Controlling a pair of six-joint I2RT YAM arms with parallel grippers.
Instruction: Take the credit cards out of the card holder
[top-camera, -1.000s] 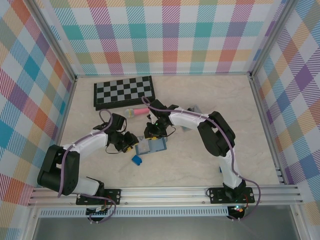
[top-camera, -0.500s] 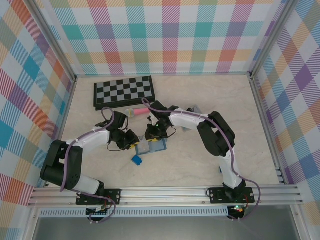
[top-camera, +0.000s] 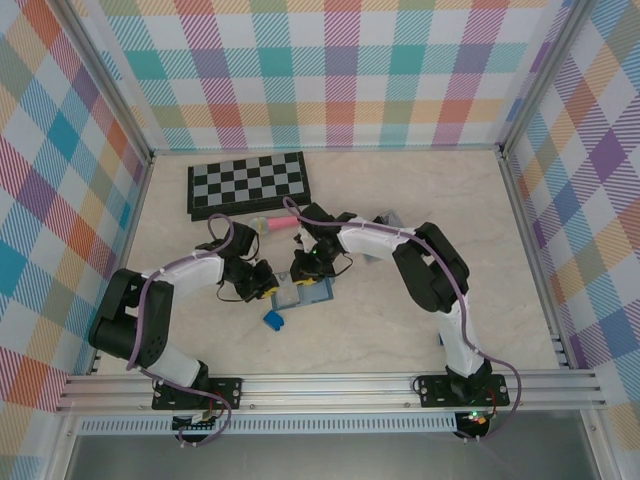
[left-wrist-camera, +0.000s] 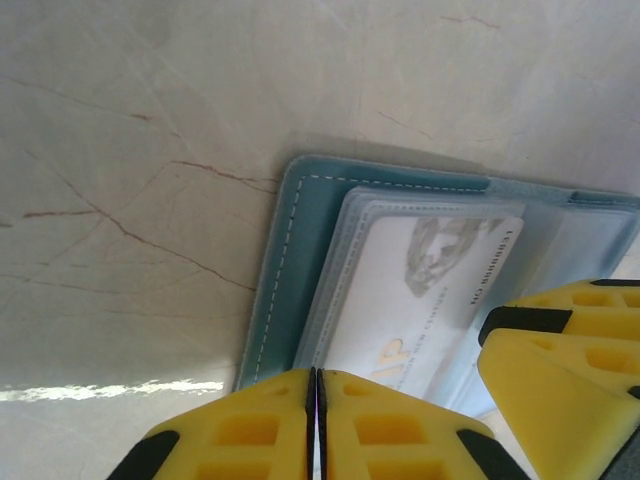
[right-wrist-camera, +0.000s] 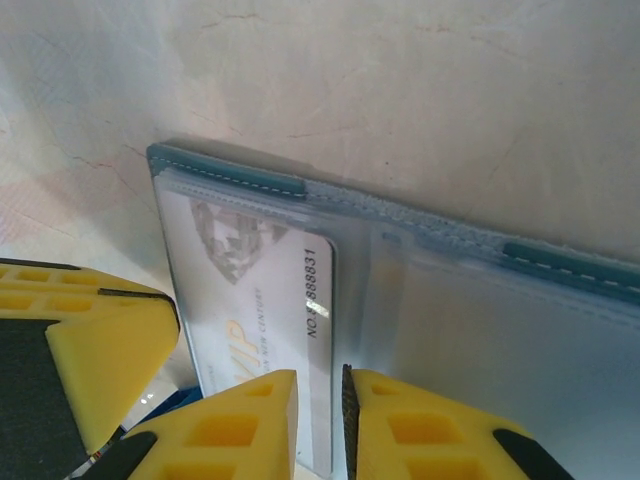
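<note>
The card holder (top-camera: 308, 293) lies open on the table between the two arms. In the left wrist view the card holder (left-wrist-camera: 300, 260) is slate-blue with clear sleeves, and a white credit card (left-wrist-camera: 420, 290) sits in one. My left gripper (left-wrist-camera: 316, 385) has its jaws pressed together at the holder's left edge. I cannot tell whether a sleeve is pinched. My right gripper (right-wrist-camera: 320, 400) hangs over the card (right-wrist-camera: 250, 290) with a narrow gap between its jaws. The card's right edge runs under that gap. The left gripper's fingers (right-wrist-camera: 110, 340) show beside the holder's left end.
A folded chessboard (top-camera: 248, 183) lies at the back. A pink object (top-camera: 270, 225) lies in front of it. A small blue block (top-camera: 274, 319) sits just near of the holder. A grey object (top-camera: 386, 218) lies behind the right arm. Patterned walls enclose the table.
My left gripper has moved right to the holder's edge and its jaws have come together. The right gripper's jaws have narrowed a little over the card.
</note>
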